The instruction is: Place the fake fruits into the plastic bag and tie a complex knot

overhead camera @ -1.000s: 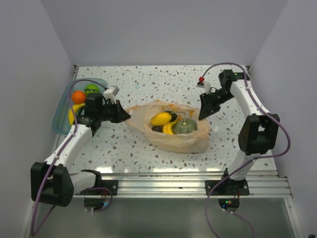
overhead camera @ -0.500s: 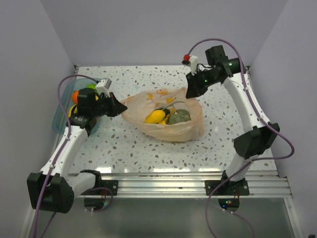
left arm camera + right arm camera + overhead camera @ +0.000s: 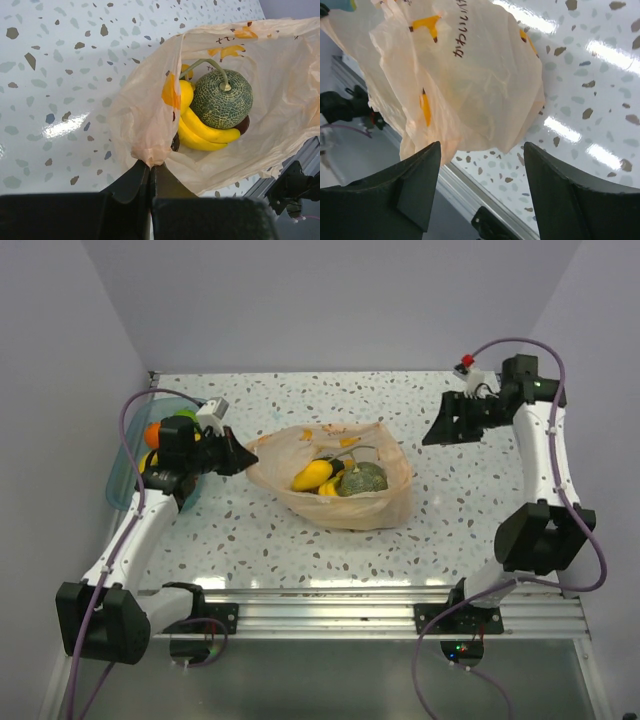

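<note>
The peach-orange plastic bag (image 3: 385, 502) lies mid-table with its mouth gaping. Inside it are yellow bananas (image 3: 312, 476) and the grey-green melon (image 3: 362, 480). The left wrist view shows the melon (image 3: 222, 99), the bananas (image 3: 202, 131) and a dark plum (image 3: 243, 125) in the bag (image 3: 145, 125). My left gripper (image 3: 248, 453) (image 3: 151, 165) is shut on the bag's left edge. My right gripper (image 3: 430, 436) (image 3: 482, 147) hangs open to the right of the bag (image 3: 470, 75), holding nothing. No knot is in view.
A clear blue tray (image 3: 122, 475) sits at the far left behind my left arm, holding an orange (image 3: 157, 432), a green ball (image 3: 183, 420) and a yellow piece (image 3: 150, 462). The metal rail (image 3: 330, 605) runs along the near edge.
My right gripper has let go of the bag's right rim, opened, and pulled away to the right. The left gripper still holds the left edge, and the bag has barely moved.
</note>
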